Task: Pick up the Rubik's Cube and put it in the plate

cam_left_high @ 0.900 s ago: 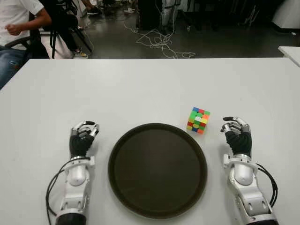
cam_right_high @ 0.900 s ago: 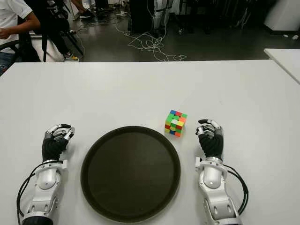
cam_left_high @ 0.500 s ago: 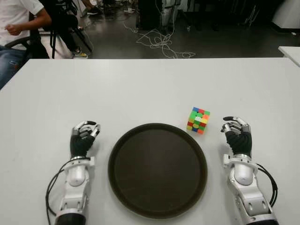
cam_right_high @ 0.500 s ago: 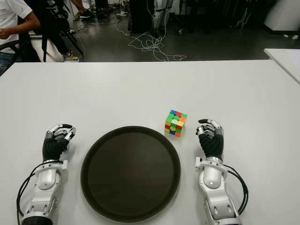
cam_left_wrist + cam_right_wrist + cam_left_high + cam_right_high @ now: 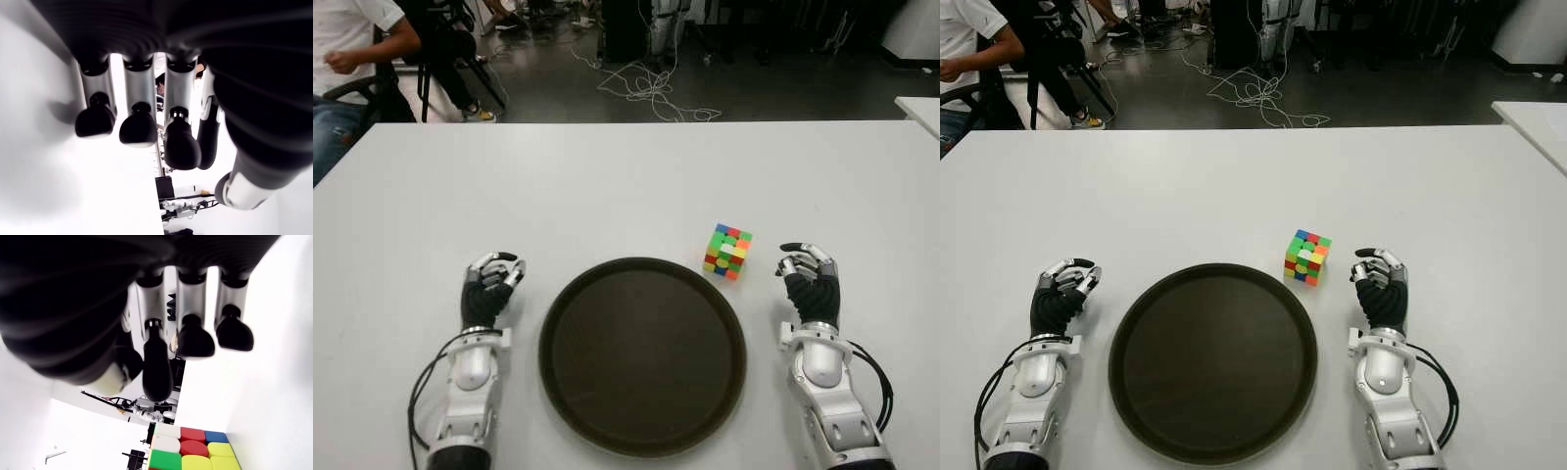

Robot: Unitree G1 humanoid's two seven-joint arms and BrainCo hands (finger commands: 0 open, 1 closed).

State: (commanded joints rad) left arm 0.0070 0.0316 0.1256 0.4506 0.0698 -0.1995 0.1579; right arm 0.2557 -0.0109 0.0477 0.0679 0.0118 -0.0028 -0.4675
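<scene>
Cube (image 5: 727, 252) — glossy, bright-tiled — beside round dark plate (image 5: 642, 354), perhaps matte.

White table (image 5: 607, 176); dark floor (image 5: 783, 93) behind, tangled cables (image 5: 651, 88); seated person (image 5: 347, 59) far left.

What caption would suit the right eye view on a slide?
Both hands, left and right, empty beside the plate; cube on the table by the right hand.

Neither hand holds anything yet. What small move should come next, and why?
Probably the right hand should shift toward the Rubik's Cube, which sits untouched on the table beside the plate, nearer that hand than the left hand.
</scene>
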